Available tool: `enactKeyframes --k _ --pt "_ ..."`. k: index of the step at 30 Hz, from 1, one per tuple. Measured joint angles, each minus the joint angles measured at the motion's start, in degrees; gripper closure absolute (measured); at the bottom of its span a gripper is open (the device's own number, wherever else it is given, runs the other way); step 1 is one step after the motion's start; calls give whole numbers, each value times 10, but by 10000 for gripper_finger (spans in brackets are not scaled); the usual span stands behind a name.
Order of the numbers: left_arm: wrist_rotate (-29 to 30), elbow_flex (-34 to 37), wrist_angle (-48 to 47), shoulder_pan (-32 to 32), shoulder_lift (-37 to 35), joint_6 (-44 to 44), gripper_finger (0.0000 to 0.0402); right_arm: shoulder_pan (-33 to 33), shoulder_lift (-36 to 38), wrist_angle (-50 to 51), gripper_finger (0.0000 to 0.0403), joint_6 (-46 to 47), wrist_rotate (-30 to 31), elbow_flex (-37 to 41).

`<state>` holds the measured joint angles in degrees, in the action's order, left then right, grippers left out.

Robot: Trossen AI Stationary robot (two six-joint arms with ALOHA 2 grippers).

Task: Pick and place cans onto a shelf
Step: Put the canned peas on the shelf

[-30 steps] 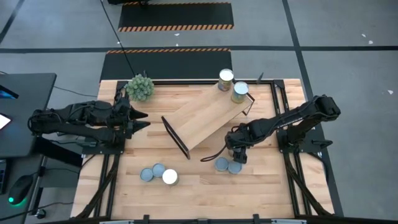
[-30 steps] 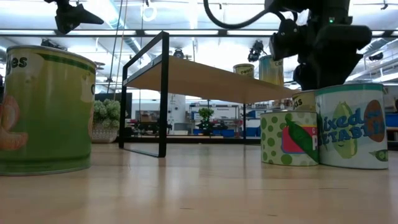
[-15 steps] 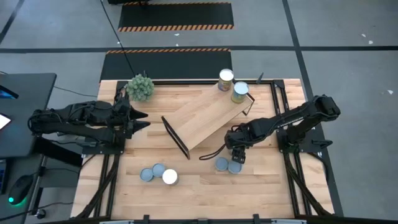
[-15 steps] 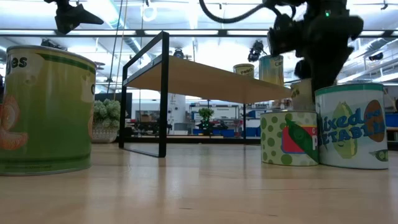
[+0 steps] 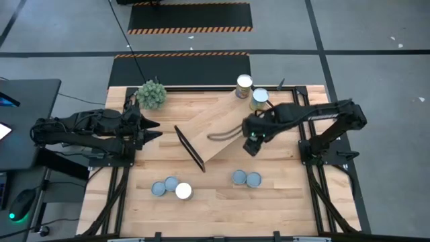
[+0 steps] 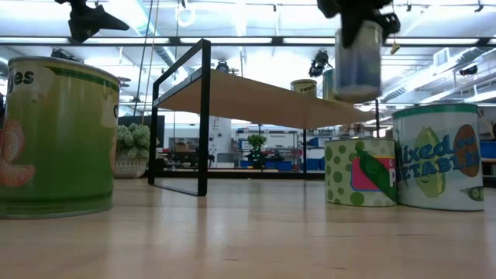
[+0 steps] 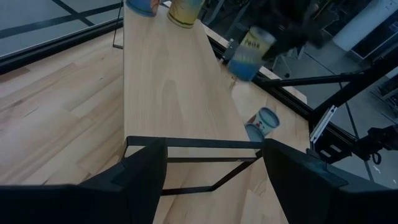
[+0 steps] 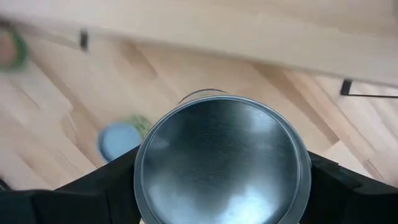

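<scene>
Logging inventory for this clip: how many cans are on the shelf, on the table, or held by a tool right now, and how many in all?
Cans on the shelf: 2
Cans on the table: 5
Can held in the right tool: 1
Total: 8 cans

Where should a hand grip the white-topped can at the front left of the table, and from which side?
Grip the white-topped can across its round side wall, coming straight down. It stands upright with its top exposed, but a neighbouring can touches it on the left side, so set the fingers across the free sides.
</scene>
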<state>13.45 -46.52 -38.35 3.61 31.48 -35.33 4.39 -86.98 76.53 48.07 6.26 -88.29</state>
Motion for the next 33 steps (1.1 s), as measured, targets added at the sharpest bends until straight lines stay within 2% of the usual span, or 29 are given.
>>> enactKeyframes --k 4,7,13,19,23,33 --pt "0 0 0 0 0 0 132 -20 0 7 84 10 8 -41" --pt "0 0 0 0 0 0 132 -33 -1 1 84 -5 35 -55" --pt "0 0 0 0 0 0 132 -65 -2 -71 85 -22 43 -61" --pt "0 0 0 0 0 1 132 -89 -13 -102 86 -63 48 -67" --pt "7 0 0 0 0 2 132 -91 -52 -117 86 -116 58 -111" --pt "11 0 0 0 0 0 132 -145 -165 -27 86 -161 76 -244"
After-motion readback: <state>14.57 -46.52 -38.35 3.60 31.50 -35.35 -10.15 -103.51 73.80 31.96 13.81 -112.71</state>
